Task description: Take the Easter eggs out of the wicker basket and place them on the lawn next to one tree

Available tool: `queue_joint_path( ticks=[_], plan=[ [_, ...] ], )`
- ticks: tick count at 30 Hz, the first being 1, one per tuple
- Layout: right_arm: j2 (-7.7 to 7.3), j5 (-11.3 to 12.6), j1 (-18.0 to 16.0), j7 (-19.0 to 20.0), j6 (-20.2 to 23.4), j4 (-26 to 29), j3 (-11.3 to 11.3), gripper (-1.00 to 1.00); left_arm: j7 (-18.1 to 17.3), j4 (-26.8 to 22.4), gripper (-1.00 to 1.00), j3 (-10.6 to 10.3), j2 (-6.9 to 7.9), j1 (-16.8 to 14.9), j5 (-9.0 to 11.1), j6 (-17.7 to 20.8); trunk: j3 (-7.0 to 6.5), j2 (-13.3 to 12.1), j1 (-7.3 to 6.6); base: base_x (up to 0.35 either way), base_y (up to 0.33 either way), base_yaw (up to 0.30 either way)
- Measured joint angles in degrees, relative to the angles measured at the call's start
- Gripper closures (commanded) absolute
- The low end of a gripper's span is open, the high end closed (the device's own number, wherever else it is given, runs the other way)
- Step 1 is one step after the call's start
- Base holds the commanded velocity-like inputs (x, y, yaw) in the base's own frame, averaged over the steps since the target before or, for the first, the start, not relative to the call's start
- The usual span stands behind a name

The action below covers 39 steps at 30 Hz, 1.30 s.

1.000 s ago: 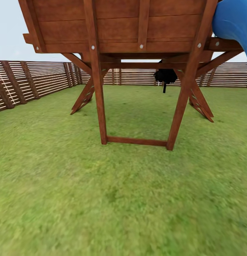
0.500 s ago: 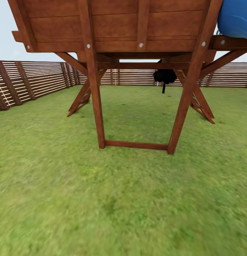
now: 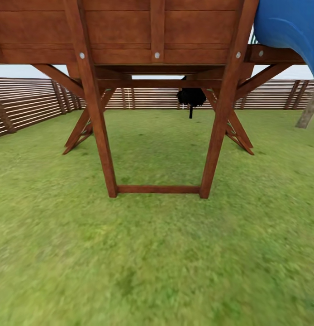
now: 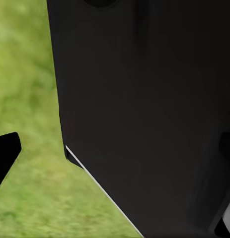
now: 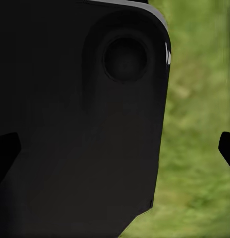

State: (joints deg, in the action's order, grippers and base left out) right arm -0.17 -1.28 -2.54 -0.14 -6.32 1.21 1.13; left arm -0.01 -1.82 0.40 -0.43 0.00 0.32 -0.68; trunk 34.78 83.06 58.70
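The lawn [image 3: 157, 253] spreads out in front of me as mottled green grass. The Easter eggs and the wicker basket are out of view. A grey-brown tree trunk [image 3: 308, 111] leans at the far right edge, in front of the fence. My left gripper [image 4: 115, 148] is open over grass, one black fingertip [image 4: 5, 154] at the picture's edge and a dark part of my own body in front of it. My right gripper [image 5: 115, 148] is open too, with its fingertips [image 5: 227, 148] wide apart and nothing between them.
A brown wooden playset [image 3: 157, 113] stands straight ahead, its legs joined by a low crossbar [image 3: 158, 189]. A blue slide [image 3: 288, 27] curves down at the upper right. A slatted wooden fence [image 3: 30, 102] closes the yard behind. A small black object [image 3: 191, 97] stands on the lawn beyond the playset.
The whole head picture has shifted: the playset now sits further left and slightly larger, and the trunk has come into view at the right edge. That is the camera moving.
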Motion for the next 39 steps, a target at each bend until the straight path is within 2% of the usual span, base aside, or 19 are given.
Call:
queue_joint_path(
  ticks=[5,28,39],
  plan=[
    [0.02,0.0,0.01,-0.01,0.0,-0.01,0.0,-1.0,0.01,0.01,-1.0,0.0,0.0,0.0,0.0,-0.02,0.0,0.0,0.0,0.323,0.0,-0.165],
    [0.03,0.07,-0.02,-0.01,0.0,0.01,-0.03,-1.0,-0.01,0.01,-1.0,0.0,0.0,0.0,0.0,0.0,0.0,0.0,0.0,0.323,0.0,-0.005],
    [0.0,0.0,0.02,-0.01,0.0,0.0,0.0,-1.0,-0.01,0.0,-1.0,0.0,0.0,0.0,0.0,-0.02,0.0,0.0,0.0,0.323,0.0,-0.235]
  ],
)
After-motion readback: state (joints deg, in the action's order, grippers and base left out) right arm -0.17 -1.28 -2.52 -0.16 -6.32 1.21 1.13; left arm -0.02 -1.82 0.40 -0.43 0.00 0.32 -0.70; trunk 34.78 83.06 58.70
